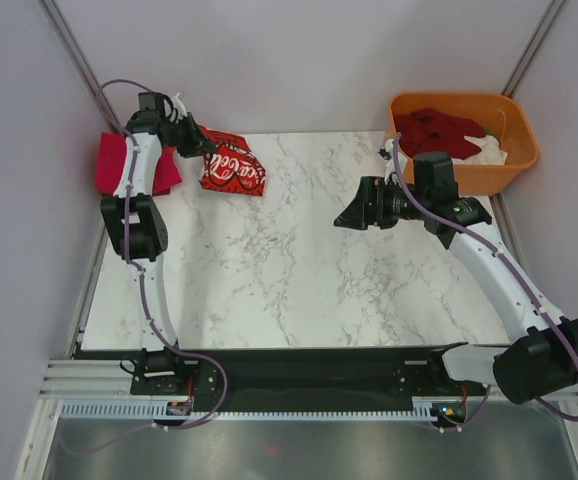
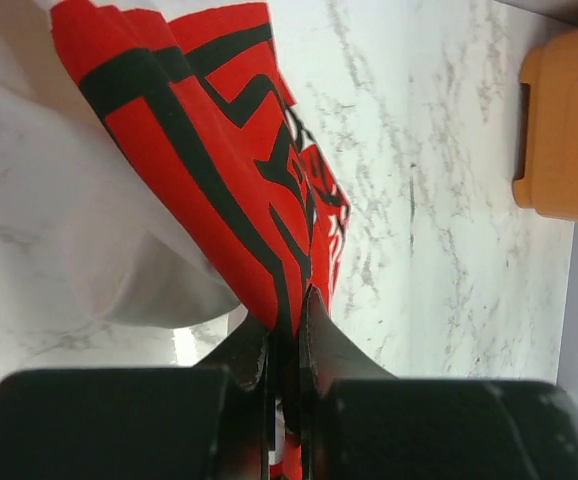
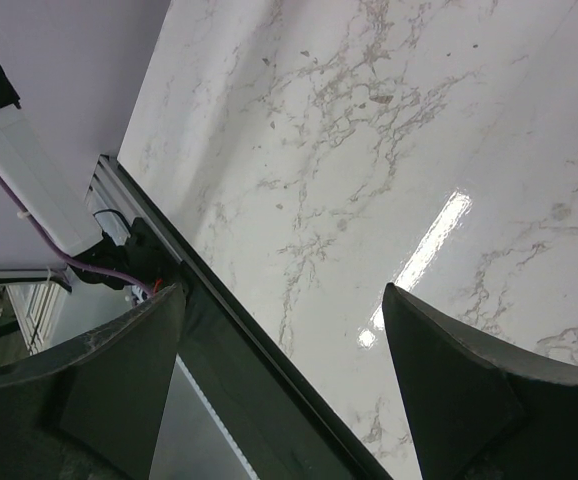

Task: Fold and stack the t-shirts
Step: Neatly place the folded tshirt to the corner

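Marble table [image 1: 299, 270]: left fingers [image 2: 326, 345] clamp red-printed white shirt [image 2: 209, 150], edge hidden between them; right fingers [image 3: 469, 390] spread, empty.

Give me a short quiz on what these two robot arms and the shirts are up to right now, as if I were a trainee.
1. True or false: the left gripper is shut on the white cloth t-shirt with red print.
2. What lies in the orange plastic tub? A) dark red and white cloth B) bottles C) nothing
3. Fill in: the right gripper is ____ (open or shut) above the marble-patterned table.
Key: 1 true; 2 A; 3 open.
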`<state>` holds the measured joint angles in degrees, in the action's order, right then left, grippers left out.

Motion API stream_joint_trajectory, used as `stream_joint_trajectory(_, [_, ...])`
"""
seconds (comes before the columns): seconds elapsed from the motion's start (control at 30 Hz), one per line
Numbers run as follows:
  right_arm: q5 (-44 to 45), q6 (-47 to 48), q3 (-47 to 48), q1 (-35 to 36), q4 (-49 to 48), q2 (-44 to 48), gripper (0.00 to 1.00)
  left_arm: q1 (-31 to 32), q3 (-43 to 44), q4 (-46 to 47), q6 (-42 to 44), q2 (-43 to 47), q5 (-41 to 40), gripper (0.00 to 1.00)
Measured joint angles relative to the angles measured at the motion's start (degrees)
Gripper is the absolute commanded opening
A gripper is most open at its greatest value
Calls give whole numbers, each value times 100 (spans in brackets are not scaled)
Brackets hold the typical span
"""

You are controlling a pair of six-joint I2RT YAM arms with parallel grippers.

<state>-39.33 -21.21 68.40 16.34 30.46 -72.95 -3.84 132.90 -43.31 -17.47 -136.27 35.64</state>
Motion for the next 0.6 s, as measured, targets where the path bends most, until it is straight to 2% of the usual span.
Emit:
stream_joint_trajectory(0.23, [-13,0,-151,0,-2,7,88,-444,780,-592,254,-487,-181,2])
stream_joint_trajectory(0.6, [17,2,-260,101,-48,4,89,-1108,1139,-254,201,-509,-208,2])
